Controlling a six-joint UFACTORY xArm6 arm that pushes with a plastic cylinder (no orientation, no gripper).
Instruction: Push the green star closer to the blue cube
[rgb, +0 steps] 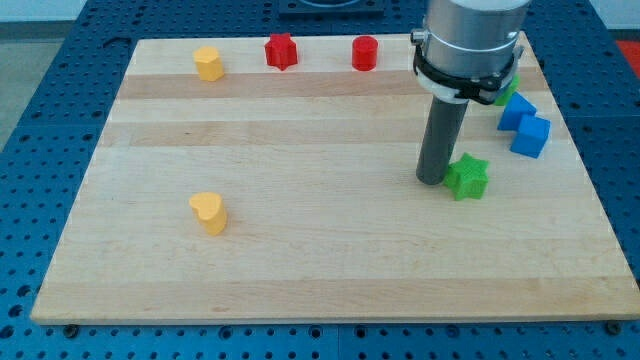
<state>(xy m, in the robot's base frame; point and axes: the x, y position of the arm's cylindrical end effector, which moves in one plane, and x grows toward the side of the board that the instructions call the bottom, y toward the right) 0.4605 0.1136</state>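
Note:
The green star (467, 177) lies on the wooden board at the view's right. My tip (432, 181) rests on the board right against the star's left side. The blue cube (531, 136) sits up and to the right of the star, a short gap away. A second blue block (516, 109) touches the cube's upper left. A green block (508, 85) peeks out behind the arm's body above it, mostly hidden.
A yellow block (208, 63), a red star (281, 51) and a red cylinder (364, 53) stand along the board's top edge. A yellow heart (209, 213) lies at the lower left. The board's right edge (590, 180) is near the blue blocks.

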